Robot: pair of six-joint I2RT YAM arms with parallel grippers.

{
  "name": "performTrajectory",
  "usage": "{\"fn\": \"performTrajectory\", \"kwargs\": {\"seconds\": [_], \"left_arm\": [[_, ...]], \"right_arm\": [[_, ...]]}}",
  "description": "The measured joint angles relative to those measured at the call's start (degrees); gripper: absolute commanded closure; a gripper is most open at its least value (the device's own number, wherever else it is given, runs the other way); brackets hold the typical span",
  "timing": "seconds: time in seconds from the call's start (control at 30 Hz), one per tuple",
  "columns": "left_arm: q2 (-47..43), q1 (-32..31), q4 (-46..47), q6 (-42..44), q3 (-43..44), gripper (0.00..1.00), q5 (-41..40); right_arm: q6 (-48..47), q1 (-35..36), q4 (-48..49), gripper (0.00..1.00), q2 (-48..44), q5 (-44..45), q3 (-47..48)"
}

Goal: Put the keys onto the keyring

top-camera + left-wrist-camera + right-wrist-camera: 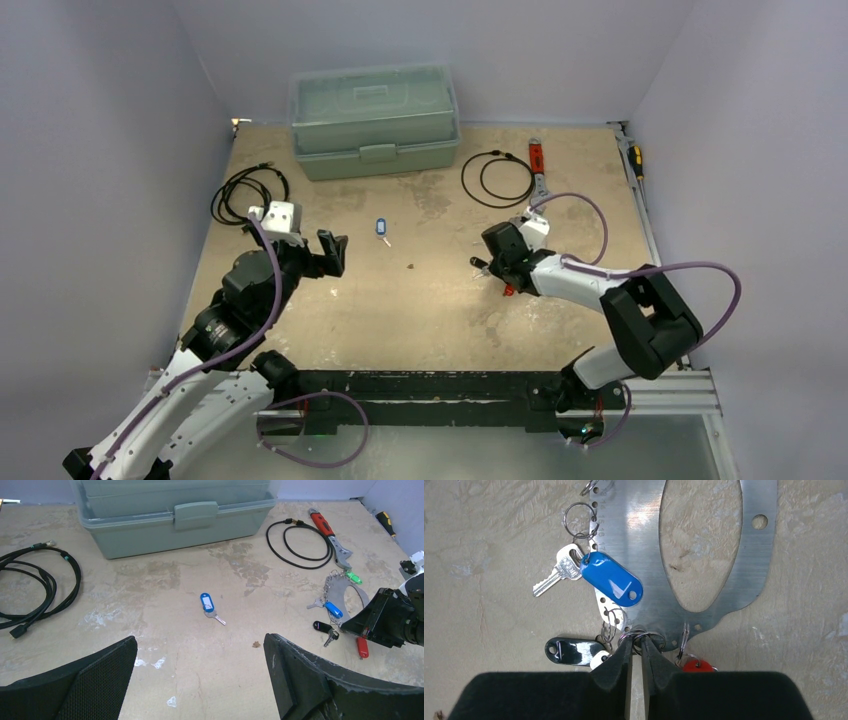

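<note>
**Q:** Top view: status and hazard?

**A:** The left gripper [330,252] hangs left of centre with its jaws wide apart, holding nothing. The loose blue key [382,229] lies alone at mid-frame, between the two arms. The right gripper [485,265] sits low over the table [420,320], right of centre. Hazard: the key is far smaller than a finger and lies flat. A pinch from above is likely to skid it sideways rather than lift it.

**Q:** Left wrist view?

**A:** Both fingers [90,685] frame the lower edge, well apart. The loose blue key lies above and between them, near frame centre. The keyring [336,591] lies at the right edge, with a green key [353,576], a black key [322,626] and a red key [362,647] clustered around it. Hazard: this cluster sits directly at the right arm's fingertips. Bringing the left arm in risks arm-to-arm contact or knocking the keyring out of position.

**Q:** Right wrist view?

**A:** The jaws are closed to a thin slit, with the tips pinching a small split ring [641,637] at the keyring's lower edge. A blue-headed key [611,577] lies across the keyring's left band. Hazard: the hold is on thin wire at the very fingertips, so a lift or twist may let it slip free. The flat keyring could then swing and tangle the keys gathered at it. Whether the split ring's coil is spread cannot be told.
</note>
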Motion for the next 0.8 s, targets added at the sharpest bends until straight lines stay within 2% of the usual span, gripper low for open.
{"fn": "performTrajectory", "kwargs": {"seconds": [0.17, 0.53, 0.8], "left_arm": [[0.0, 0.0, 0.0, 0.11, 0.0, 0.03, 0.0], [0.0, 0.0, 0.11, 0.2, 0.0, 0.03, -0.02], [0.15, -0.02, 0.76, 0.33, 0.0, 0.03, -0.02]], "right_arm": [[-0.9, 0.02, 0.74, 1.0, 0.83, 0.07, 0.48], [-4.13, 0.04, 1.81, 1.0, 2.29, -0.48, 1.79], [-7.04, 0.04, 3.23, 1.0, -4.9, -4.72, -2.99]]}}
